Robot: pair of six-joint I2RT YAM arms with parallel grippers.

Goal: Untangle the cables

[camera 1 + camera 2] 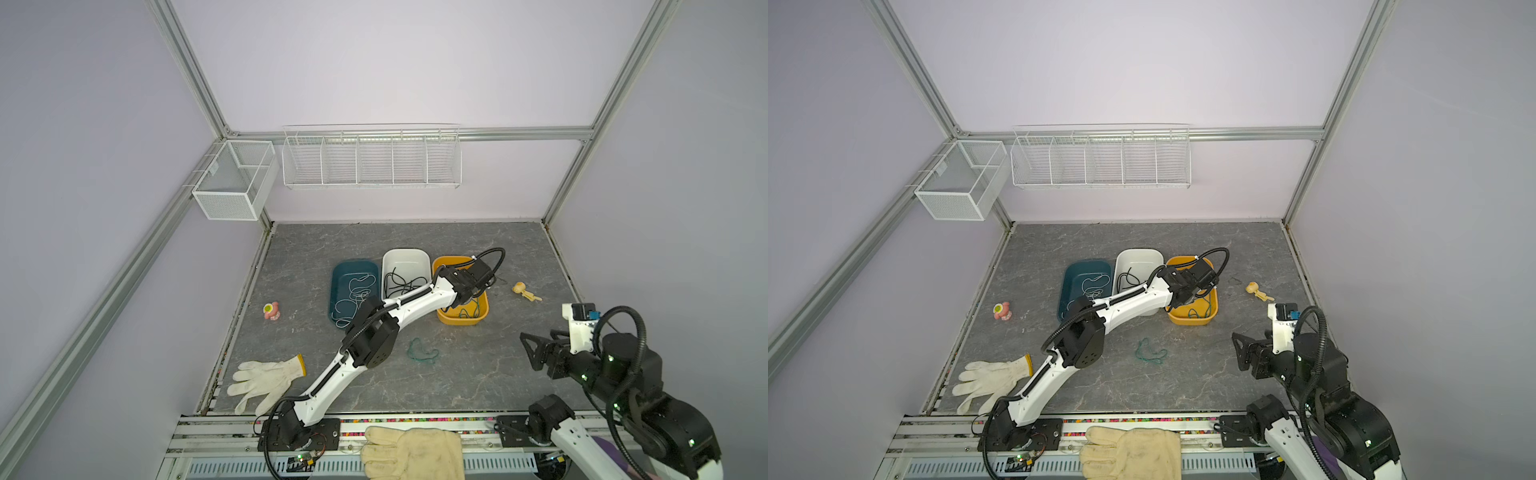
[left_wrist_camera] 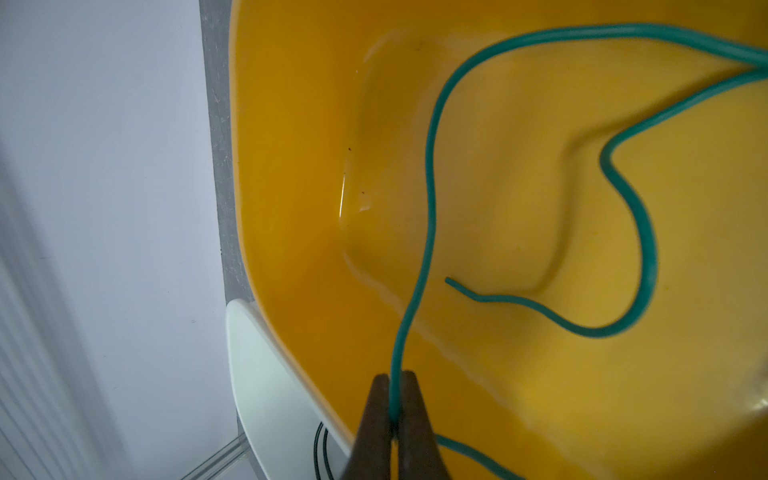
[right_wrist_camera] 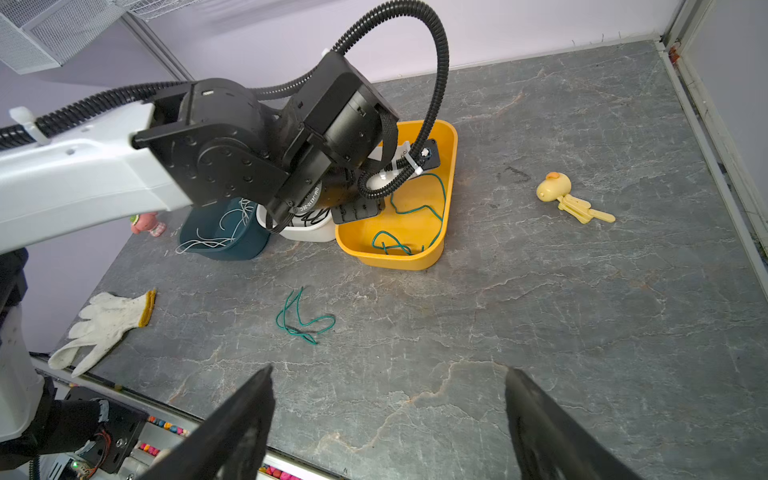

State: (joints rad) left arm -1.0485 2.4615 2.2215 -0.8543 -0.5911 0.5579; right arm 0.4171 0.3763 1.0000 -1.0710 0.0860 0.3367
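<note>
Top views: white cords [image 1: 352, 296] in teal tray [image 1: 355, 262], black cords [image 1: 400, 285] in white tray [image 1: 405, 255], yellow tray [image 1: 461, 321] at its 3 o'clock. Loose green cord [image 1: 420, 356] on table [image 1: 478, 374] at 6 o'clock, unsorted.
Left wrist: left gripper [image 2: 395, 378] pinches second green cord [image 2: 428, 187] over yellow tray.
Right wrist: right gripper [image 3: 388, 370] spread wide, empty.
Looks nearly done.

Left claw [image 2: 394, 395]: base cut by left wrist view's edge; in both top views hidden under own wrist above yellow tub [image 1: 461, 320]. Teal cable [image 2: 428, 187] runs off frame, blurred near edge. Right claw [image 3: 387, 372]: fingers cut off in right wrist view. White tub [image 1: 405, 258] partly behind left arm [image 1: 424, 301].
</note>
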